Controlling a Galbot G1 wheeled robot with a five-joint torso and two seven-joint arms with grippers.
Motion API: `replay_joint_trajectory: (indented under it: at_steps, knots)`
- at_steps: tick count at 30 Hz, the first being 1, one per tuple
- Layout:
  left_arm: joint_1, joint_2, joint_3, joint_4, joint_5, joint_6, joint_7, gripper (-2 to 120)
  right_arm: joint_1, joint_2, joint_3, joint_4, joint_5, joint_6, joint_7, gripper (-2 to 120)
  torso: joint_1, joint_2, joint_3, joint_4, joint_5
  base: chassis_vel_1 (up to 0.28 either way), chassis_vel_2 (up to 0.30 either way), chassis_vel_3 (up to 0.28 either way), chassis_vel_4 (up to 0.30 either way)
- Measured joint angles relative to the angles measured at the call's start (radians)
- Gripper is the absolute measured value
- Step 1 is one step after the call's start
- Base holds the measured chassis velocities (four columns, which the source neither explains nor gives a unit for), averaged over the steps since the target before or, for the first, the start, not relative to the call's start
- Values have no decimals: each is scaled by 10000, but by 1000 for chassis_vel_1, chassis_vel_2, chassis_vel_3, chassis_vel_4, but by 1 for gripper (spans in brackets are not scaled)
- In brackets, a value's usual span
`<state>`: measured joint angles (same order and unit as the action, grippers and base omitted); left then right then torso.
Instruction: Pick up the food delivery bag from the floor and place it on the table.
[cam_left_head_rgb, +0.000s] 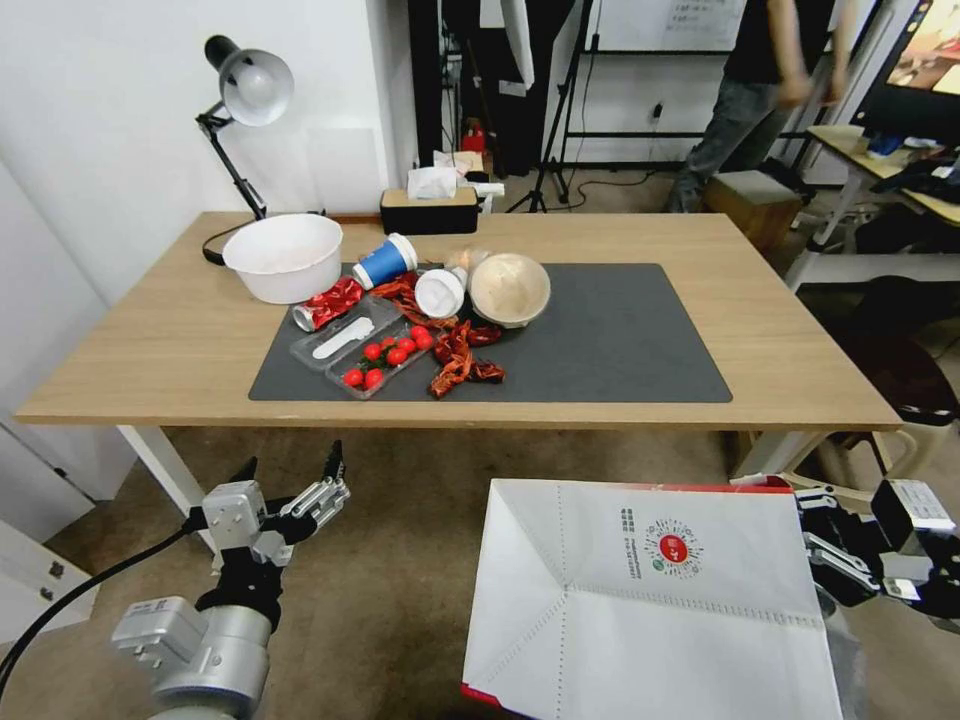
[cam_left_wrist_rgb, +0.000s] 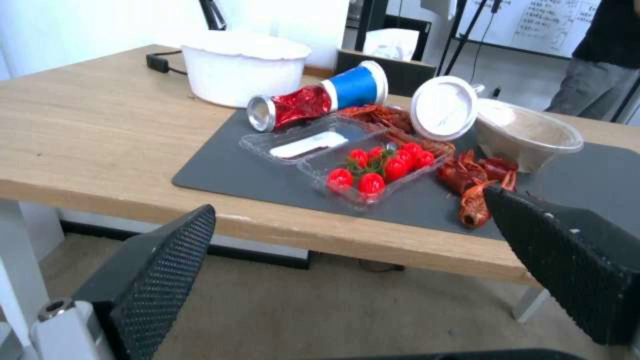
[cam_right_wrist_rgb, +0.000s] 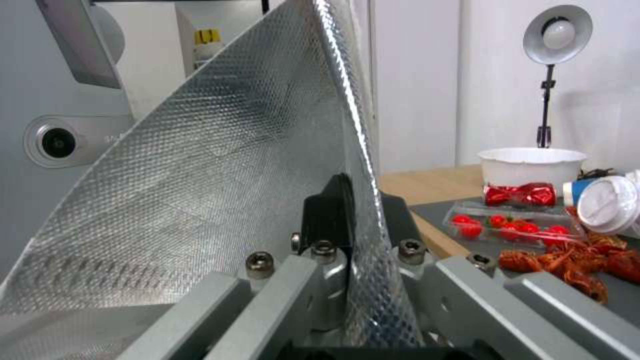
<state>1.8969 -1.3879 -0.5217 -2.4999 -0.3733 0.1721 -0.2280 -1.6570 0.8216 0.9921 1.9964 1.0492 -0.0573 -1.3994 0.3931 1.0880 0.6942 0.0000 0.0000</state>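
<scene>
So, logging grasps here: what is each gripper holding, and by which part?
Right gripper clamps the food delivery bag by its foil-lined wall; left gripper holds nothing.

Head view: the food delivery bag (cam_left_head_rgb: 650, 600) is cut off by the lower picture edge, so its underside and what lies beneath it cannot be seen; its handles are hidden. The bag's right edge covers the fingertips of the right gripper (cam_left_head_rgb: 812, 545), and the arm behind runs out of the picture's right edge. Right wrist view: the bag's foil lining (cam_right_wrist_rgb: 200, 200) hides part of one dark finger (cam_right_wrist_rgb: 331, 210). The table (cam_left_head_rgb: 150, 340) conceals the far floor (cam_left_head_rgb: 400, 560) beneath it. Small print beside the bag's round red logo (cam_left_head_rgb: 673, 548) is too small to read.
</scene>
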Motion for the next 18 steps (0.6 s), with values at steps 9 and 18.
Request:
replay_joint_trajectory:
  at_steps: [9,18]
  knots:
    - [153,-29,-16,6,67,-157,389,100,-5,51,-21,0,-14,15,-1,0,183,416,234,0,-1,0,0,0,0]
    - [147,-38,-14,-8,-5,-235,409,100,-15,79,-17,22,-16,15,-2,0,201,459,260,0,0,0,0,0,0]
